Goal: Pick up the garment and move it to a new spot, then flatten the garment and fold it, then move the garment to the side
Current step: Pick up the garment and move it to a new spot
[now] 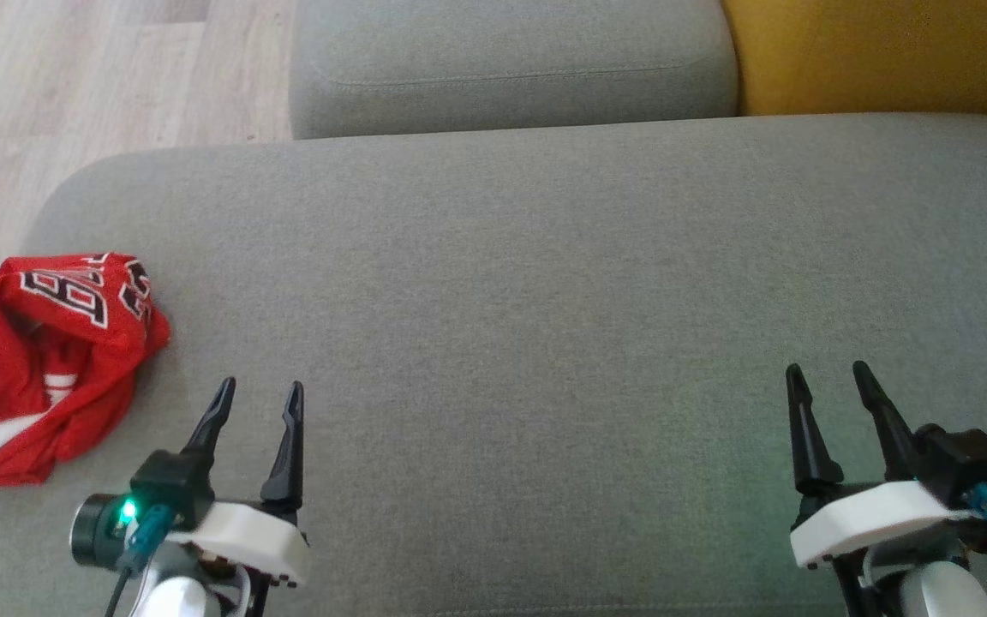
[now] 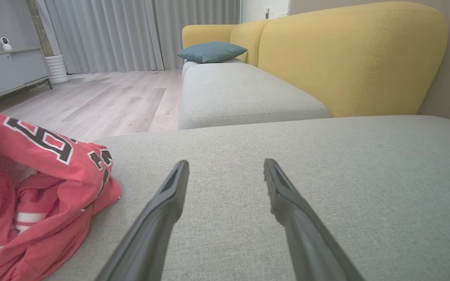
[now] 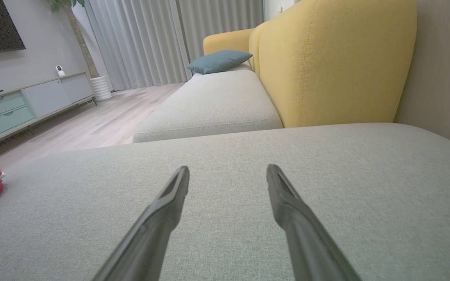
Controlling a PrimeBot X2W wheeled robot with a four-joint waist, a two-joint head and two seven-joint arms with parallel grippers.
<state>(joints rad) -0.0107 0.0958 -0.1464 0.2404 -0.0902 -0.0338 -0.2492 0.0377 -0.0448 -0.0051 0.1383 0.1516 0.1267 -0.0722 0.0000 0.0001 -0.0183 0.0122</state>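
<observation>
Clearly crumpled, the garment [image 1: 39, 360] was a red jersey with white stripes and black, white-edged lettering, bunched into a loose heap with its folds turned inward. It lay at the left end of the grey seat cushion [image 1: 545, 300], near that cushion's rounded corner and close to the left gripper [image 1: 261, 384], but not touching it. That gripper's two dark fingers were spread apart with nothing between them, hovering well above the fabric of the cushion. The right gripper [image 1: 827, 367] was well apart from the jersey, toward the cushion's right side, its fingers likewise spread and holding nothing.

The cushion was a broad, flat, woven grey surface. Beyond it sat a second grey seat [image 1: 502, 60] backed by a yellow backrest [image 1: 870, 51], with a teal pillow [image 2: 211, 51] at its far end. Pale wood flooring [image 1: 74, 77] ran to the left, toward long grey curtains [image 2: 131, 31], a white pot [image 3: 100, 88] and a low cabinet [image 3: 25, 101] against the wall.
</observation>
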